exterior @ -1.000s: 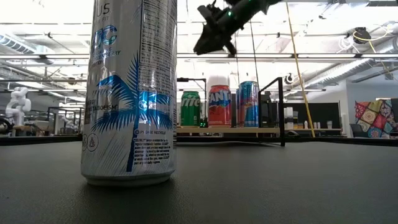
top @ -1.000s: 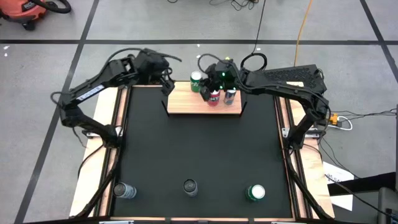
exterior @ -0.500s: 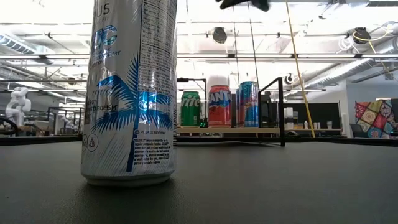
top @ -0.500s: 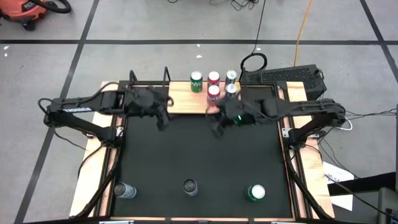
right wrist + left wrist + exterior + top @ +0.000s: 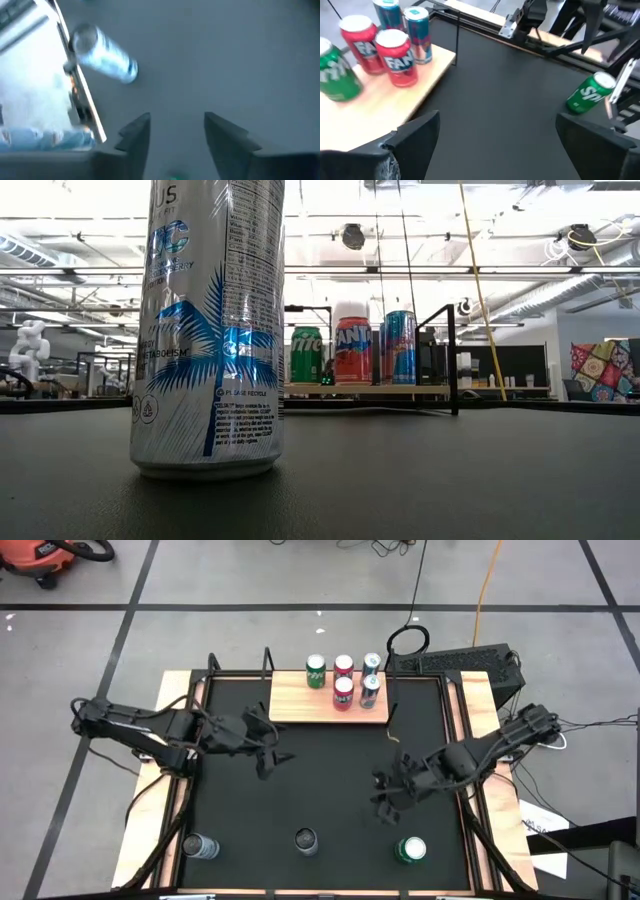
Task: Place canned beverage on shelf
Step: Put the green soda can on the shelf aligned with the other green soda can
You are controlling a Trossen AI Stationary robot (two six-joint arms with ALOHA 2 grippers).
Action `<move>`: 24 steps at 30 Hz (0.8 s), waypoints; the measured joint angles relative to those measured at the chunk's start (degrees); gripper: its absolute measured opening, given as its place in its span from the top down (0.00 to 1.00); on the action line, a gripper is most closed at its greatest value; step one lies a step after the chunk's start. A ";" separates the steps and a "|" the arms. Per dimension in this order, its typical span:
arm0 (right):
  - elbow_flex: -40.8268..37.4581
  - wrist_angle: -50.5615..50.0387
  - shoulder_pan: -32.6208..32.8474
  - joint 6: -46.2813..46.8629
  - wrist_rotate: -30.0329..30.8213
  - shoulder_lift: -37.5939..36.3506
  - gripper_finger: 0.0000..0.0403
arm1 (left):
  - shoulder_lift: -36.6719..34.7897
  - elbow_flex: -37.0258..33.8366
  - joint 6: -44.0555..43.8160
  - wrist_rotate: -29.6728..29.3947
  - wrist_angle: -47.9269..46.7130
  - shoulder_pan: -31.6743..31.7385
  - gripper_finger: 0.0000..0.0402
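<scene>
At lower right of the high view, we hang our right gripper (image 5: 385, 802) open and empty above the green can (image 5: 411, 850), lining up a grasp, far from the shelf (image 5: 290, 700) at upper centre; left gripper (image 5: 268, 748) waits open.

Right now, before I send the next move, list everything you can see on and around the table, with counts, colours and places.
Shelf: one, light wood with black rod uprights, far edge of the table.
Cans on shelf: five; one green, two red, two blue-silver, grouped at its right end.
Cans at near edge: three; silver left, silver middle, green right.
Table: one, black top, wood border.
Vacuum: one, orange, floor far left.
Left pincer: open, empty, over the table's left-centre.
Right pincer: open, empty, above the green near-edge can.
</scene>
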 joint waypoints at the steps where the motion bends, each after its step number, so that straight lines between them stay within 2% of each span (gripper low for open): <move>1: 0.00 -1.23 1.14 1.29 -0.81 0.00 0.53 | 0.04 -0.84 -1.30 -0.02 1.48 -0.41 0.03; 4: 0.00 -7.07 5.23 8.57 -1.26 0.12 0.41 | 1.68 -2.74 -4.98 -0.42 5.14 -1.55 0.03; 7: 0.00 -15.54 9.69 21.11 -1.38 0.41 0.32 | 4.39 -4.19 -12.10 -2.65 6.86 -2.34 0.03; 13: 0.00 -18.93 19.74 34.70 0.28 0.38 0.25 | 11.88 -4.39 -17.57 -4.70 11.30 -4.40 0.03; 17: 0.00 -16.00 23.92 33.25 0.49 2.29 0.21 | 15.73 -4.37 -20.53 -4.68 18.47 -6.72 0.03; 20: 0.00 -14.16 26.26 28.78 0.63 4.74 0.17 | 17.37 -4.39 -20.64 -4.65 22.60 -8.86 0.03; 24: 0.00 -11.96 28.90 23.53 2.28 8.68 0.10 | 18.02 -4.37 -15.57 -4.63 26.74 -10.91 0.03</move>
